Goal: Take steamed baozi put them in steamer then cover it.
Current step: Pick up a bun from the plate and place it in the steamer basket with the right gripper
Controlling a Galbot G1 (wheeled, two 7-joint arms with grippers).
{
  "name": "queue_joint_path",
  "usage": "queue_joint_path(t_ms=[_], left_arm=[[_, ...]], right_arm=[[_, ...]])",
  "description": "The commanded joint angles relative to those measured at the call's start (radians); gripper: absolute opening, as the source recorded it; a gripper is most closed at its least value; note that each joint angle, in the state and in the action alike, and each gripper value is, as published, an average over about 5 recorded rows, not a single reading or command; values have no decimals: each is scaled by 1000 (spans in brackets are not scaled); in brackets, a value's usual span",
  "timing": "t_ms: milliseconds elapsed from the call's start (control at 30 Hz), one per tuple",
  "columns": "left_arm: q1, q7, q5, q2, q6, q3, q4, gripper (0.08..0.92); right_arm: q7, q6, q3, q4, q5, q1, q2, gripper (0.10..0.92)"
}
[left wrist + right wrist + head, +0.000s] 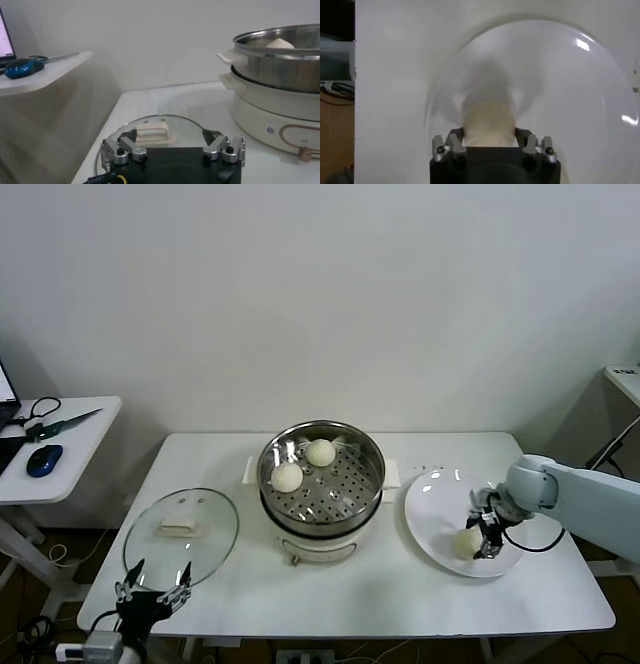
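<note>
Nearest the head camera, at about 7 o'clock on the desk (380, 594), the left gripper (155, 596) hangs low at the front edge, fingers (116, 152) spread wide with nothing between them, pointing toward the glass lid (181, 534). That lid lies flat on the desk at about 8 o'clock, its cream knob (154, 134) up, just beside the steamer (321, 484) but apart from it.

At the centre the steamer stands uncovered on its white base, perforated tray showing. Two steamed baozi (320, 452) rest on the tray, one toward 12 o'clock, the other (287, 477) toward 9 o'clock, near each other.

At 3 o'clock lies a flat white plate (440, 514) carrying a third bun (467, 542) toward its front. The right arm comes in from the right edge, elbow bent, forearm angled down over the plate, its wrist turned so the right gripper (485, 541) points down at that bun. Its fingers (456, 142) straddle the bun on both sides and already press on it.
</note>
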Motion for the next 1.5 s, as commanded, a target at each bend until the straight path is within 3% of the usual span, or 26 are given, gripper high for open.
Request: queue_joint_path(t_ms=[33, 333, 533, 667, 833, 1500], left_arm=[[3, 1, 2, 1, -1, -2, -4, 823], [4, 1, 8, 2, -3, 0, -6, 823], [10, 1, 14, -6, -6, 4, -10, 823], [16, 1, 15, -8, -10, 1, -12, 823], [16, 0, 12, -12, -11, -4, -10, 823], [19, 0, 5, -12, -8, -15, -23, 823]], right_arm=[[-85, 100, -69, -13, -36, 193, 20, 679], [-227, 529, -344, -82, 66, 770, 277, 679], [-243, 731, -281, 51, 70, 910, 459, 679], [-209, 770, -235, 209, 17, 906, 560, 679], [-174, 772, -198, 283, -76, 788, 646, 679], [-73, 712, -193, 109, -391, 383, 683, 679]])
